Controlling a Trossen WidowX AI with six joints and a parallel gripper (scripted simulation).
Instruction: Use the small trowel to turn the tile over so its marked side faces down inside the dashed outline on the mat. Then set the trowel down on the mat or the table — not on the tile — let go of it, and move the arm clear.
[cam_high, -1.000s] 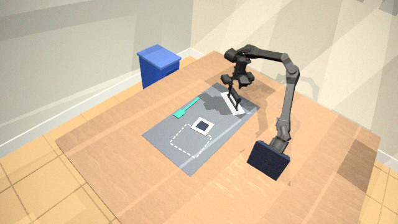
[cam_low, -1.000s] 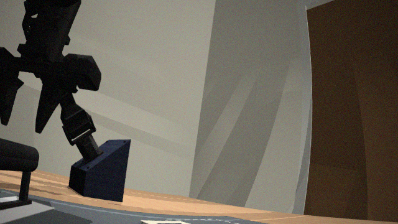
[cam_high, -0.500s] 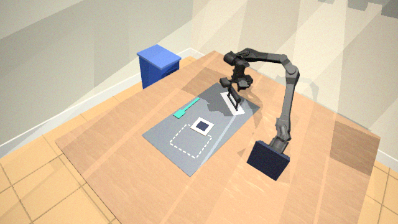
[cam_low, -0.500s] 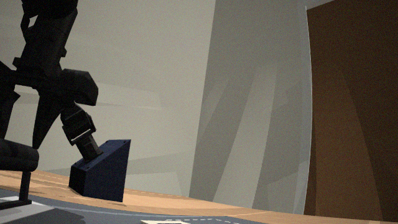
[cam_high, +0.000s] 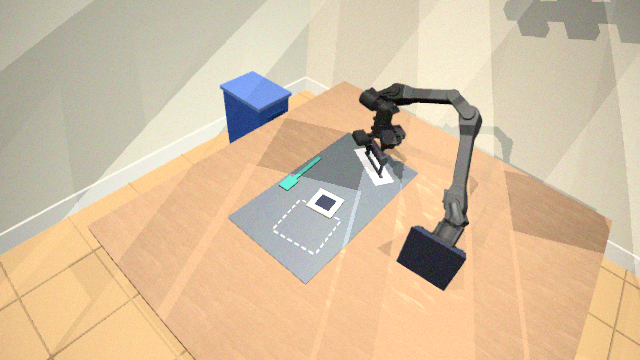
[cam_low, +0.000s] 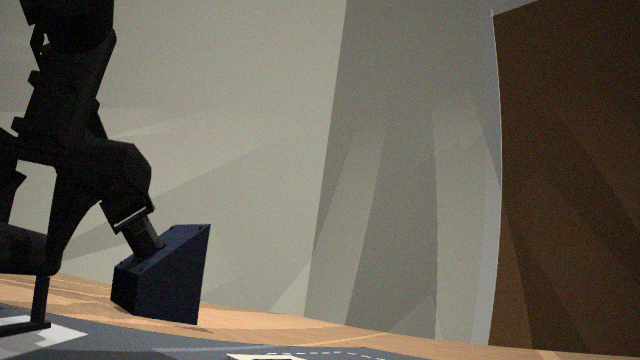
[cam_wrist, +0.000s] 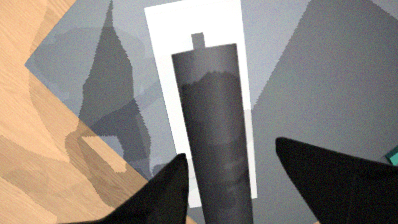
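Observation:
A trowel (cam_high: 382, 159) (cam_low: 20, 247) (cam_wrist: 212, 105) with a thick black handle raised on posts above a flat white base sits on the grey mat (cam_high: 304, 270) (cam_low: 125, 342). My gripper (cam_high: 378, 149) (cam_low: 29, 250) (cam_wrist: 231, 152) is open, with its fingers on either side of the handle near one end; the wrist view shows a gap on the right. The white tile (cam_high: 325, 202) (cam_low: 237, 357) lies flat with its dark square mark facing up. It overlaps one corner of the dashed outline (cam_high: 315, 253) (cam_low: 345, 353) and lies mostly outside it.
A thin turquoise flat-bladed tool (cam_high: 288, 182) (cam_wrist: 394, 159) lies on the mat's edge. The dark blue arm base block (cam_high: 430, 257) (cam_low: 167, 285) is on the wooden table (cam_high: 200, 280). A blue cabinet (cam_high: 255, 90) stands beyond the table's edge.

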